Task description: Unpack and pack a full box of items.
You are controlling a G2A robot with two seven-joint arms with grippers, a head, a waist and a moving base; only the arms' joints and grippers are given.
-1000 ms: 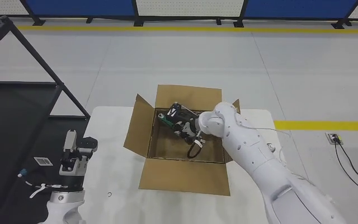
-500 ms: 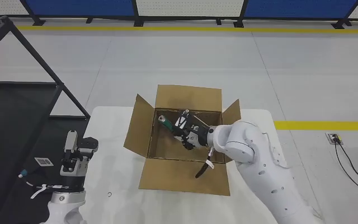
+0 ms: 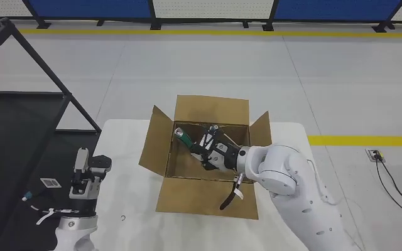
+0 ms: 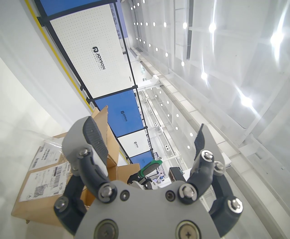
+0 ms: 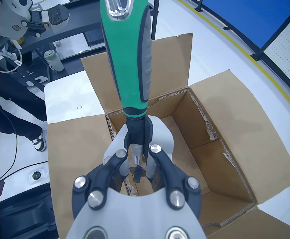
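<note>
From above, a brown cardboard box [image 3: 207,198] with all four flaps folded out stands on the white tabletop [image 3: 129,201], near its middle. The right gripper [image 3: 205,154] is over the open box, clear above its rim. It is clamped on a screwdriver-like tool with a green and grey handle [image 3: 183,136]. From the claw the handle points to about 10 o'clock, toward the box's far-left inner corner. The left gripper [image 3: 91,162] is at about 9 o'clock from the box, well apart from it, beyond the table's edge.

In the left wrist view, the left gripper [image 4: 146,131] points upward with its two ribbed pads [image 4: 93,133] spread wide and nothing between them. Past it are the box's labelled outer wall [image 4: 43,178] and the green handle [image 4: 150,168] raised above the box.

In the right wrist view, the right gripper [image 5: 139,135] is pinched narrow on the tool's black neck, just below the handle. The green handle [image 5: 126,56] stands out beyond the fingertips, over the box's side flap. Under the claw lies the bare brown box floor [image 5: 181,147], with torn cardboard scraps along the inner walls. The left gripper [image 5: 53,15] shows farther off, past the white table corner [image 5: 65,95].
</note>
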